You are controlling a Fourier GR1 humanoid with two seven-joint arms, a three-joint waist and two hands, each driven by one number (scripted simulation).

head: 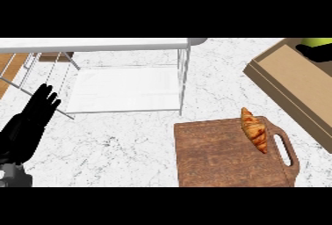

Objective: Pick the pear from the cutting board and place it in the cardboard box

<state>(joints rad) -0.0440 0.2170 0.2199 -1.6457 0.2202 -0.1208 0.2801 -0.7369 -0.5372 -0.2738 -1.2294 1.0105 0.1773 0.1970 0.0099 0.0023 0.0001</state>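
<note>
White marble-patterned counter (pixel 123 145): pale stone surface with fine grey veining, filling most of the head view.

White wire dish rack (pixel 123 83): thin metal rods and a flat white tray, standing on the counter at upper left, with a white slab-like top edge along its far side.

Golden-brown croissant (pixel 254 129): lying lengthwise near the right side of the view, below the rack's level.

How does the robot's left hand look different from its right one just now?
The left hand rests open at the left edge, fingers straight and holding nothing. The right hand is over the cardboard box at the top right, curled round the green pear. Both are black.
</note>
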